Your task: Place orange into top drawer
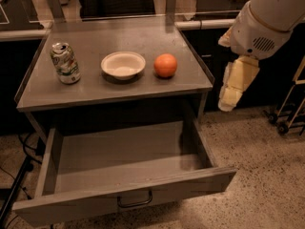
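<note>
- The orange (165,65) sits on the grey tabletop (119,35), just right of the white bowl (123,64) and apart from it. It is not yet in the top drawer (126,159).
- The gripper (228,99) hangs well right of the bowl, beyond the table's edge and higher than the tabletop. It is released, not clenched. Nothing of the task is in it.
- The top drawer is pulled out below and in front of the bowl. Its floor looks bare and its dark wire handle (135,200) faces the camera.
- Risk: the orange is round and smooth, so a glancing or off-centre touch would likely send it rolling. It could run into the bowl, or away from the bowl off the table's right side.
- Risk: coming in too low, the gripper or the arm (267,18) could strike the table's right edge.
- Risk: a wide approach might nudge the bowl, and a shoved bowl could travel toward the drink can (66,63) standing well left of it.
- Risk: released from too high, the orange might bounce or roll inside the shallow drawer.
- The orange looks small and evenly round, smaller than the bowl, with matte, unbroken orange skin. It probably yields little when squeezed, so a centred hold should serve.
</note>
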Available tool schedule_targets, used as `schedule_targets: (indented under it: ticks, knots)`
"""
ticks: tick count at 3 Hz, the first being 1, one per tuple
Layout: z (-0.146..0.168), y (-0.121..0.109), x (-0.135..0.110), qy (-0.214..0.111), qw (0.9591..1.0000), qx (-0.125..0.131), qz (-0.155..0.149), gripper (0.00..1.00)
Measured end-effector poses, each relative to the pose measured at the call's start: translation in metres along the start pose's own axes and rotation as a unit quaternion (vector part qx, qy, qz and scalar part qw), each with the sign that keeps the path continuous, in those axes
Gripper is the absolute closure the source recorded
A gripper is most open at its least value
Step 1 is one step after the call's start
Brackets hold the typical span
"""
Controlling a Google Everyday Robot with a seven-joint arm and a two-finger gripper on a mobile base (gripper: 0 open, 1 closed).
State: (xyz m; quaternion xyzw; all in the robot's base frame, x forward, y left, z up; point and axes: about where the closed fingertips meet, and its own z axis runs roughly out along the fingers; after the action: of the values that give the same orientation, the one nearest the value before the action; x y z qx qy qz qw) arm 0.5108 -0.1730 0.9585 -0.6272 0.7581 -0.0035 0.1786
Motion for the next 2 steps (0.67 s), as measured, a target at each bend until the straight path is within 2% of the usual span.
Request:
schedule_targets:
  ticks: [1,2]
  knots:
    - [0.0421,-0.0427,-0.0357,-0.026,0.9995,-0.018,0.004,0.0]
    - [0.0438,-0.0442,-0.037,-0.028,0.9994,-0.019,0.003,0.0]
